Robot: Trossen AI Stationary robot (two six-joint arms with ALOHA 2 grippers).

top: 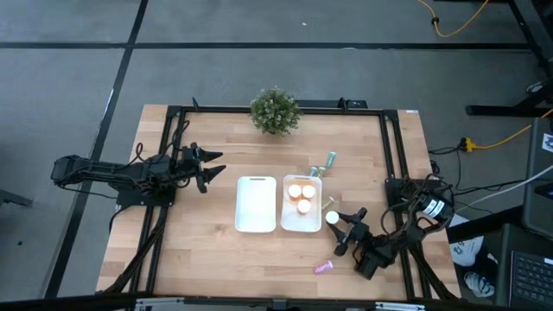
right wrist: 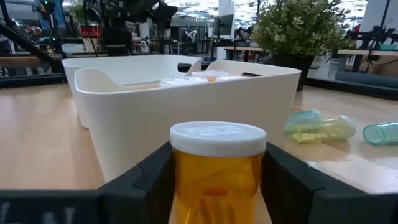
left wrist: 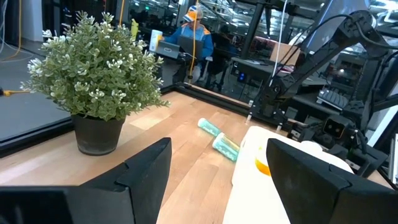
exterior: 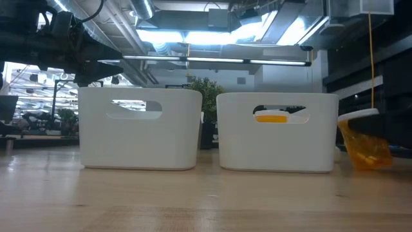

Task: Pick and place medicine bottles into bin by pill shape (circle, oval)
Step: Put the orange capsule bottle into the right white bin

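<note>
Fingers [right wrist: 157,186] of the right arm pinch an orange medicine bottle [right wrist: 217,171], tilted, beside the right bin [top: 301,226] toward the counter's right edge. Lift clear over the rim, probably, before releasing. Left fingers [left wrist: 146,180] stand spread, idle.

Robotics lab / industrial workspace. Wooden surface [top: 216,250] in a black metal frame [top: 276,109] on grey floor marked with dark tape lines, yellow cable [top: 458,26] at upper right. Low view: exposed ceiling ducts [exterior: 193,48], strip lights [exterior: 212,60]. Left wrist view: person [left wrist: 194,34] at workstation, more arm rigs [left wrist: 336,56] behind.
</note>
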